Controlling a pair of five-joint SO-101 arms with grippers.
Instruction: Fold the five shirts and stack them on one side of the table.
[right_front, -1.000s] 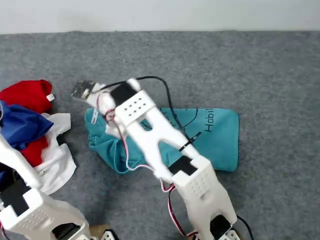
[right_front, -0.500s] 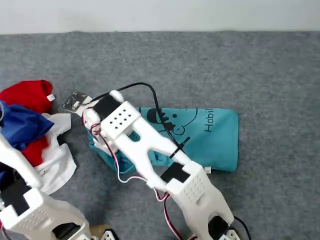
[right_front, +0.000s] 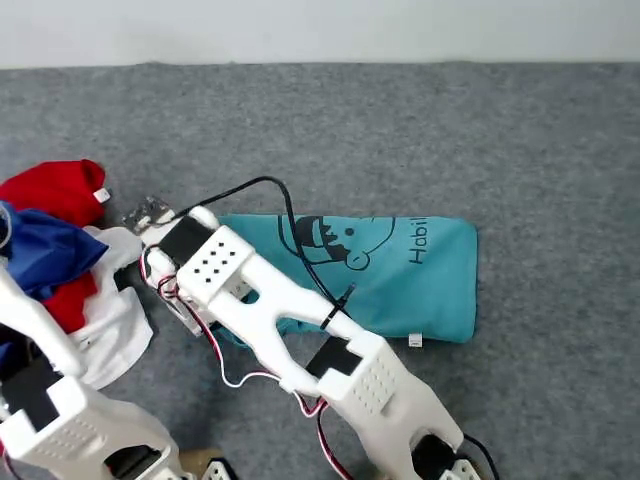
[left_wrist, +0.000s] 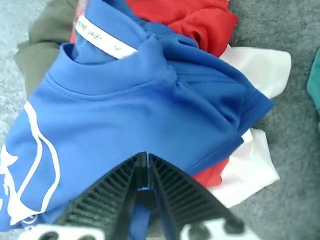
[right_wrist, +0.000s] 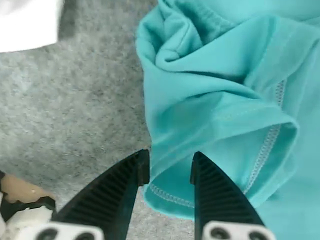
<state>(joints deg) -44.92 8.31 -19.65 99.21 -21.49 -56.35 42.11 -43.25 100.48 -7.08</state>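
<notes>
Teal shirt (right_front: 420, 270): partly folded, mid-table (right_front: 480, 130), beside the pile (right_front: 70, 260).
Handling: soft, light, limp knit that likely bunches.
Best hold: stitched hem (right_wrist: 167, 194) at the bunched end.
Right claw (right_wrist: 170, 159): parted, straddling that hem.
Left claw (left_wrist: 147, 156): closed, over the blue shirt (left_wrist: 125, 115).

Five shirts: teal shirt (right_front: 420, 280), blue shirt (right_front: 45, 250), red shirt (right_front: 55, 190), white shirt (right_front: 115, 325), green shirt (left_wrist: 37, 50). Two arms: left arm (right_front: 55, 415), right arm (right_front: 280, 310).
</notes>
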